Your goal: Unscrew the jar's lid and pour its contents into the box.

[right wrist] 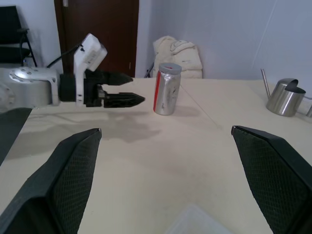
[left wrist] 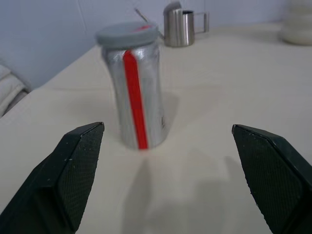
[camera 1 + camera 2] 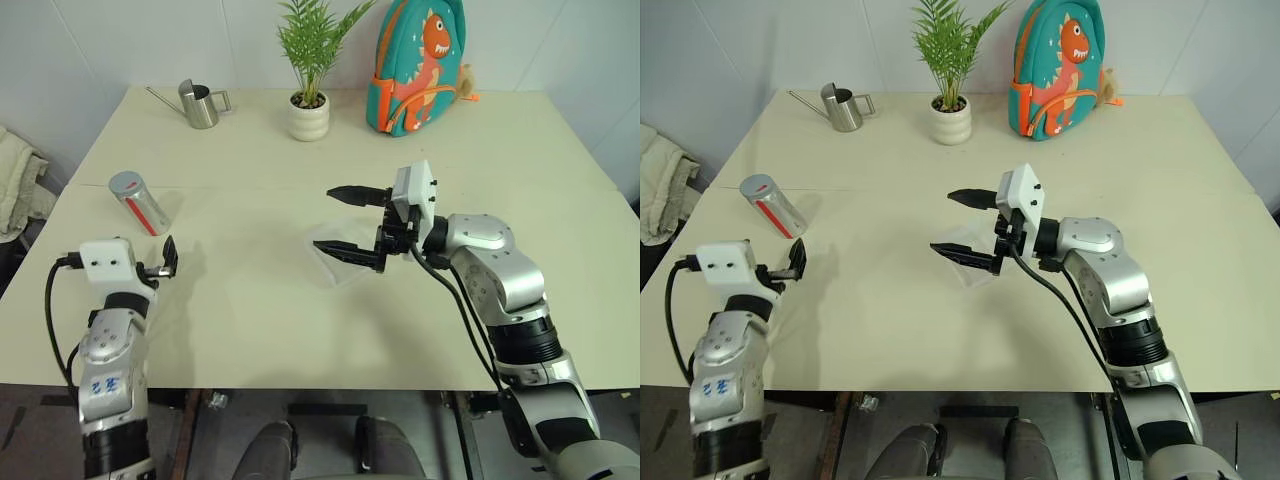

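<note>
My left gripper (image 3: 168,256) spread wide and empty at the table's (image 3: 250,330) near left edge, my right gripper (image 3: 350,222) equally wide above the clear box (image 3: 335,262) at mid-table, the jar (image 3: 138,202) upright beyond my left fingers, lid (image 2: 127,33) on.

Silvery jar (image 3: 140,203) with a red stripe and a grey lid (image 2: 127,33); cream table (image 3: 250,290); black tools; steel watering can (image 3: 201,104); white pot (image 3: 309,117); teal backpack (image 3: 417,65) with an orange dinosaur.
</note>
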